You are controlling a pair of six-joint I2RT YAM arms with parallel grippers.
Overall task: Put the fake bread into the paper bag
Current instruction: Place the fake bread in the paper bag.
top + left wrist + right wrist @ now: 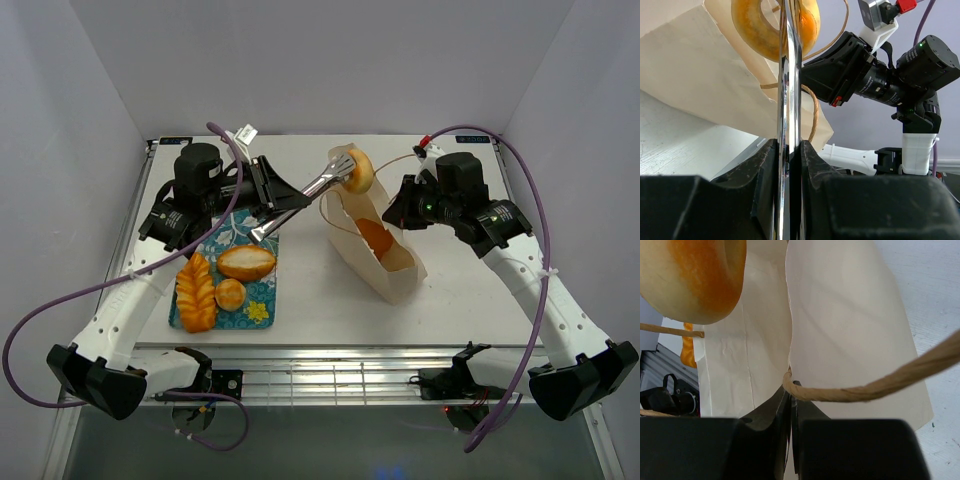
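My left gripper is shut on metal tongs, which pinch a glossy ring bagel above the far end of the open paper bag. In the left wrist view the gripper clamps the tongs below the bagel. My right gripper is shut on the bag's rim, also seen in the right wrist view beside a cord handle. An orange pastry lies inside the bag. A braided loaf, an oval roll and a small bun lie on the teal tray.
The tray sits at the table's near left, under my left arm. The bag stands tilted in the middle, running from far left to near right. Purple cables loop beside both arms. A metal rail runs along the near table edge.
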